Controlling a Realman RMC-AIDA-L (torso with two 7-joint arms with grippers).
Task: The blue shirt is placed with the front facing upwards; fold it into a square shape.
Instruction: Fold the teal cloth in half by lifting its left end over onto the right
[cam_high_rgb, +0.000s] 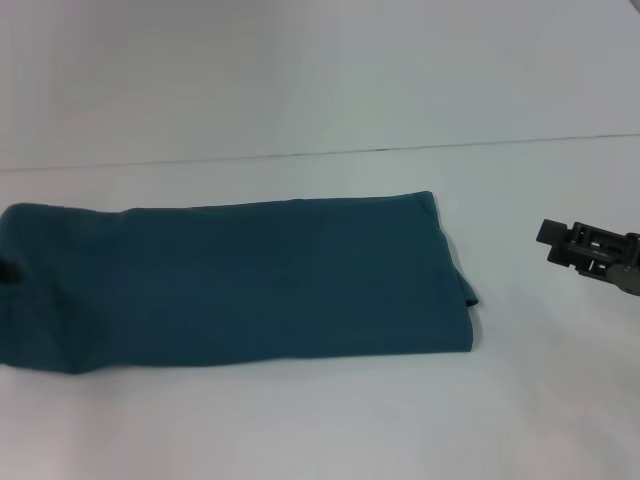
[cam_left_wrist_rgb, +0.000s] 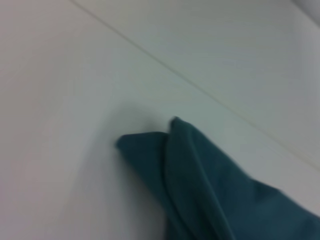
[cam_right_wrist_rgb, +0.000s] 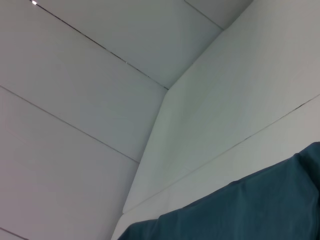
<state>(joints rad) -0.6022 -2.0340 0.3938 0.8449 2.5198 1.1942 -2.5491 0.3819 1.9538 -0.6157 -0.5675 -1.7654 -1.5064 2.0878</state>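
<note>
The blue shirt (cam_high_rgb: 240, 285) lies folded into a long flat band across the white table, plain teal side up, with no lettering showing. Its right end (cam_high_rgb: 455, 290) shows stacked layers and a small fold sticking out. The left wrist view looks down on a layered corner of the shirt (cam_left_wrist_rgb: 200, 175) held just off the table in my left gripper. The right wrist view catches one edge of the shirt (cam_right_wrist_rgb: 250, 210). My right gripper (cam_high_rgb: 552, 243) hovers to the right of the shirt, apart from it. A small dark spot, apparently my left gripper (cam_high_rgb: 8, 270), sits at the shirt's left end.
The white table (cam_high_rgb: 320, 420) runs to a thin seam (cam_high_rgb: 320, 154) behind the shirt, with a pale wall beyond it. White panel walls and a corner (cam_right_wrist_rgb: 167, 89) fill the right wrist view.
</note>
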